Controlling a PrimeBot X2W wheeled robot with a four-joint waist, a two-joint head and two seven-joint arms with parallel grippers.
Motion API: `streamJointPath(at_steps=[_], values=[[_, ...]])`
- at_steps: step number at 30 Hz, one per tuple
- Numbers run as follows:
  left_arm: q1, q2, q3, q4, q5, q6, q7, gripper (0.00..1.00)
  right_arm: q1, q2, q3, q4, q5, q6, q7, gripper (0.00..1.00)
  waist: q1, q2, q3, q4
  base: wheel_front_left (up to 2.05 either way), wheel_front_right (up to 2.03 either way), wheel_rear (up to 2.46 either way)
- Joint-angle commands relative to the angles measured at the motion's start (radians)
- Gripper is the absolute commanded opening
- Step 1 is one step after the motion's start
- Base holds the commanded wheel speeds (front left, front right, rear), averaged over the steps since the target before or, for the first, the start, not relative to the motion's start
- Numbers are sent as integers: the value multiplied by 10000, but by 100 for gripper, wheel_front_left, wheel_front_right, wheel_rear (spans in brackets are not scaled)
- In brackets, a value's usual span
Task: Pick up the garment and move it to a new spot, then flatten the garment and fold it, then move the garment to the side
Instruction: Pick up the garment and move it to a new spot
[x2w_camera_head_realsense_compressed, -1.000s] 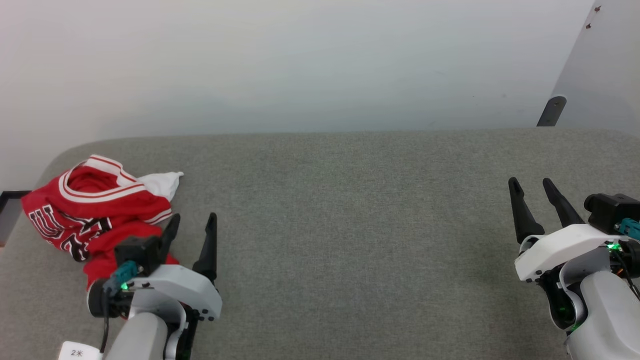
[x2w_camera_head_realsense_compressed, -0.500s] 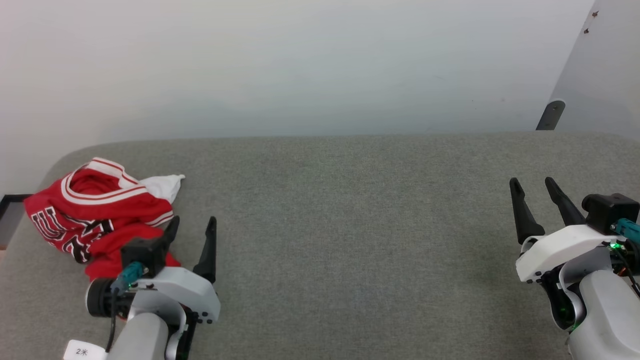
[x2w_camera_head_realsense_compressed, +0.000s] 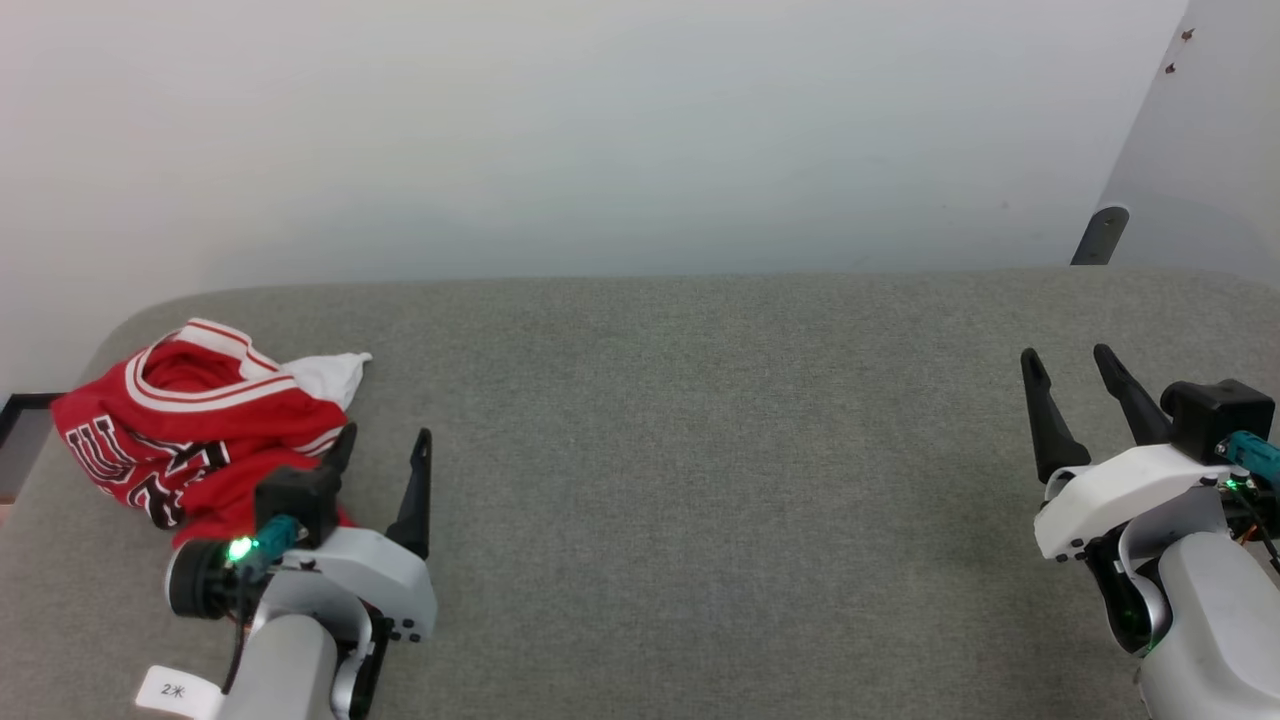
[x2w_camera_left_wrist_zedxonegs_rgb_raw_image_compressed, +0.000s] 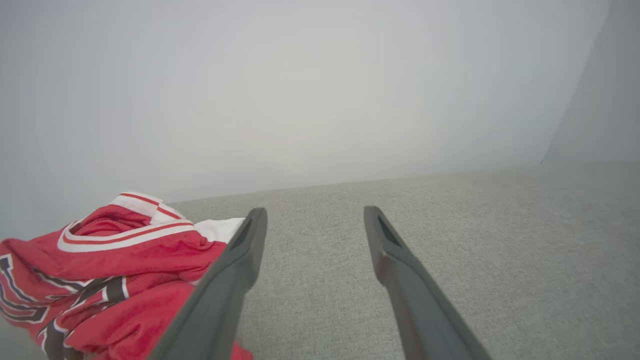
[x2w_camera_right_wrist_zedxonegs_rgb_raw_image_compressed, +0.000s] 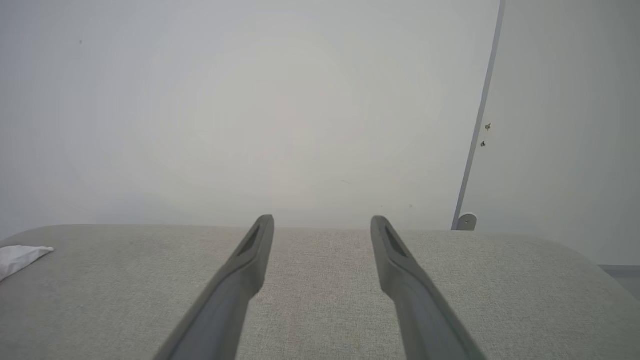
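Our left claw (x2w_camera_head_realsense_compressed: 386, 432) stands spread, nothing between its fingers, well above the grey bench (x2w_camera_head_realsense_compressed: 700, 450). In the wrist view its left finger (x2w_camera_left_wrist_zedxonegs_rgb_raw_image_compressed: 235, 270) overlaps the edge of the garment (x2w_camera_head_realsense_compressed: 190, 440); whether it touches cloth we cannot tell. The garment lies to this claw's left and slightly beyond it, a crumpled heap near the bench's far-left corner, with the striped collar gaping upward and a white sleeve poking rightward. Bunched so, it offers no clear long axis, though it spreads rather more across than deep. Our right claw (x2w_camera_head_realsense_compressed: 1065, 353), likewise spread and empty, hovers well apart on the bench's right side. We judge the left arm far nearer, so the pickup calls for a short leftward reach.
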Motion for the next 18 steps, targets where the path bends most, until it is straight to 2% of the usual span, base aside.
streamJointPath(at_steps=[1, 18], values=[[-85, -8, -31, 81, 166, -64, -78, 100, -140, -74, -22, 64, -161, 7, -86, 100, 0, -1, -3, 2, 0, 0, 0], [65, -134, 277, 181, -17, -197, -72, 100, 197, 54, -288, 35, 361, 7, -91, 100, 0, -1, -43, 85, 0, 0, 0]])
